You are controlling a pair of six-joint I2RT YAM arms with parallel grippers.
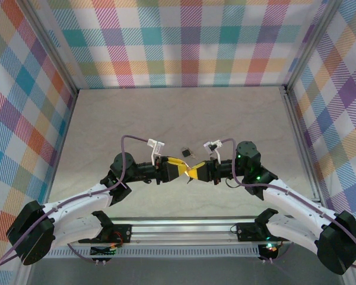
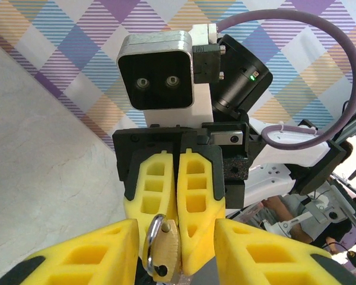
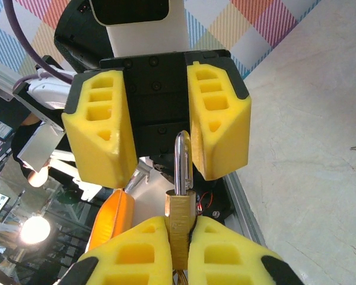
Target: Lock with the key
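My right gripper is shut on the lock, a small brass padlock with a silver shackle that points at the left arm. In the left wrist view the lock sits between the tips of the right gripper. My left gripper is open, its yellow fingers standing on either side of the shackle. From above, the left gripper and right gripper meet tip to tip above the table. I can make out the key.
The small dark key lies on the grey table just behind the grippers. Plaid walls close in the left, back and right. A metal rail runs along the near edge.
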